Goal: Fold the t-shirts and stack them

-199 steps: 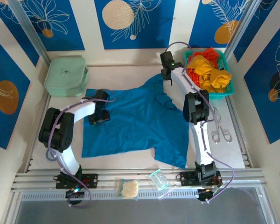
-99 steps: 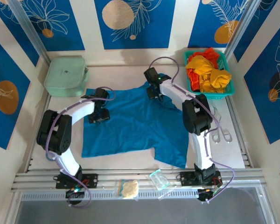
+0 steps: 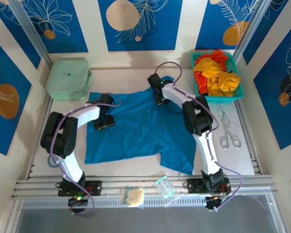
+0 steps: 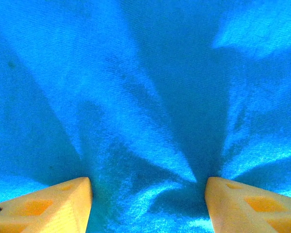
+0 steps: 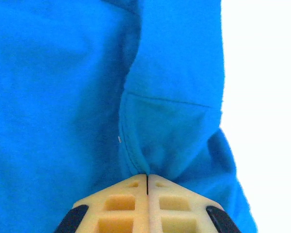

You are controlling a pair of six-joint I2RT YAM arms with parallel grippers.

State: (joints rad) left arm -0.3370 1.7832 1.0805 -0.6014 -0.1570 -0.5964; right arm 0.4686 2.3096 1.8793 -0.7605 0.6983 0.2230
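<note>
Deep teal-blue soft cloth t-shirt lies spread on the white table between the two arms. Right gripper: jaws pressed together, pinching a puckered fold near the shirt's far edge. Left gripper: low over the cloth near its left side, jaws parted wide, gripping nothing.

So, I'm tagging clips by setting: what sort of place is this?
Probably a robot test booth: blue leaf-patterned wall panels enclose a white table, metal rails line its near edge, a teal-blue cloth t-shirt lies spread out.
</note>
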